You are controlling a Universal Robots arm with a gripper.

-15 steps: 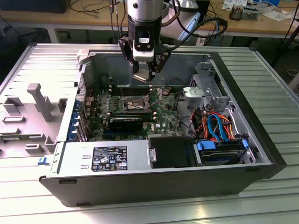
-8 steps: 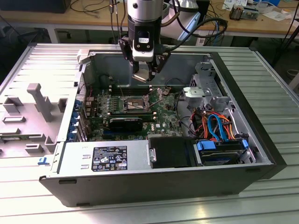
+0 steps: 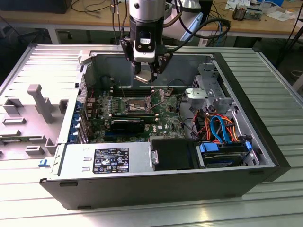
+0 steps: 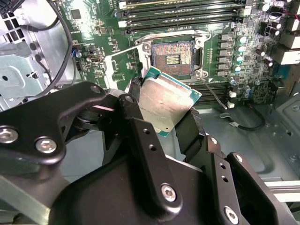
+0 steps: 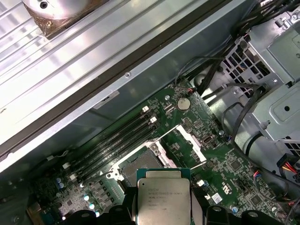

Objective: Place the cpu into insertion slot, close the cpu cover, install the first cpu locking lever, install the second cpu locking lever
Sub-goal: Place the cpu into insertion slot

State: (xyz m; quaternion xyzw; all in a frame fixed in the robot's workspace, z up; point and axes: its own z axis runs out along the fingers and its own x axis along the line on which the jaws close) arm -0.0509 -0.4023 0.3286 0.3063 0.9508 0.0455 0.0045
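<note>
My gripper [image 3: 146,75] hangs inside the open computer case, shut on the cpu [image 3: 143,77], which it holds above the board. In the second wrist view the cpu [image 4: 166,101], silvery top with a green edge, sits tilted between the black fingers [image 4: 190,125]. The insertion slot [image 4: 172,57] lies uncovered just beyond it, its dark pin field ringed by a silver rim. In the first wrist view the cpu [image 5: 163,199] hovers near the insertion slot [image 5: 139,164]. The cpu cover [image 5: 188,140] stands swung open beside the slot.
Long black memory slots [image 4: 183,14] run next to the socket. A black heatsink block [image 3: 128,125] lies on the board nearer the front. A power supply [image 3: 109,161], a drive cage [image 3: 208,90] and blue and orange cables [image 3: 218,127] crowd the case's front and the exterior view's right.
</note>
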